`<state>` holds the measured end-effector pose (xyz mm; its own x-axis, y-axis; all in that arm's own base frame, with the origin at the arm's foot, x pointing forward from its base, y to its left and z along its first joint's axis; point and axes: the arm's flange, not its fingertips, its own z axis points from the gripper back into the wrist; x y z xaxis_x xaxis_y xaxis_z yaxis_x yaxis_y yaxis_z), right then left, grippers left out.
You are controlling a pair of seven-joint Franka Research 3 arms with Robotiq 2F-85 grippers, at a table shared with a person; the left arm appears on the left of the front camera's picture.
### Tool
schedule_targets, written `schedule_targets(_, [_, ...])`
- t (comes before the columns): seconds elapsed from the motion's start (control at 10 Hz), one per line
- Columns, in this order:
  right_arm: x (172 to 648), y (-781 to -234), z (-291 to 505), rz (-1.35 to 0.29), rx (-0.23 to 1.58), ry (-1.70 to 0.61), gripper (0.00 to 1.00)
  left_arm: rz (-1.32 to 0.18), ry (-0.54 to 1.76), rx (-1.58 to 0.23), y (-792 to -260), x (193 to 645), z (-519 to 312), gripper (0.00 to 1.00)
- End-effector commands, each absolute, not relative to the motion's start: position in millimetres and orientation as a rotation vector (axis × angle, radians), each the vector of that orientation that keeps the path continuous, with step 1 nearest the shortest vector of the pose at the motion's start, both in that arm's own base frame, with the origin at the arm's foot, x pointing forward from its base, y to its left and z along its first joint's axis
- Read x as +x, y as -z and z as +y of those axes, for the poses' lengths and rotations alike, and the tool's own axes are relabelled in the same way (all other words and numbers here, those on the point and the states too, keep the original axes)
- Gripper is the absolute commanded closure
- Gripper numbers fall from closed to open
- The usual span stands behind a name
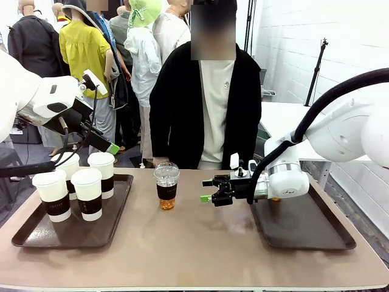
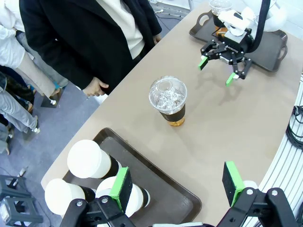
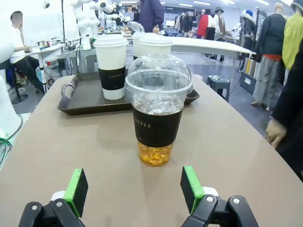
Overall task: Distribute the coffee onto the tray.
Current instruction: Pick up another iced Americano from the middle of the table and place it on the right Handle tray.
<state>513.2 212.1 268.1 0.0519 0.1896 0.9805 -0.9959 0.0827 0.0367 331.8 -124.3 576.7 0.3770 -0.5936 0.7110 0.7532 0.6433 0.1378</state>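
Several white lidded cups [image 1: 89,193] with dark brown sleeves stand on the left brown tray [image 1: 36,234]. A clear dome-lidded cup of amber drink [image 1: 166,187] stands on the bare table at its middle. My right gripper [image 1: 209,190] is open, low over the table, pointing at this cup [image 3: 158,118] from a short way off, not touching it. My left gripper [image 2: 177,182] hangs open high above the left tray's [image 2: 156,189] inner edge, over the white cups [image 2: 87,158]. A second clear cup [image 2: 220,7] stands on the right tray [image 2: 272,47], mostly hidden behind my right arm.
The person stands at the table's far side behind the middle cup, with a hand [image 2: 97,87] just beyond the far edge. The right tray [image 1: 304,228] lies under my right arm. Bare table lies in front of the clear cup.
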Motion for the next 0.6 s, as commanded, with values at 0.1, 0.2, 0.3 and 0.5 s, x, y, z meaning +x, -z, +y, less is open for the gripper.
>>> schedule_targets(0.1, [518.8,-268.1,222.0,-1.045,1.015,-1.168,0.00,-0.807,0.868,-0.227,-575.9,332.5,-124.0,0.00])
schedule_targets(0.2, [516.8,-266.6,215.3,-1.065,1.031,-1.201,0.00,-0.807,0.868,-0.227,-575.9,332.5,-124.0,0.00])
schedule_targets(0.3, [516.8,-266.6,215.3,-1.065,1.031,-1.201,0.00,-0.807,0.868,-0.227,-575.9,332.5,-124.0,0.00])
schedule_targets(0.5, [516.8,-266.6,215.3,-1.065,1.031,-1.201,0.00,-0.807,0.868,-0.227,-575.9,332.5,-124.0,0.00])
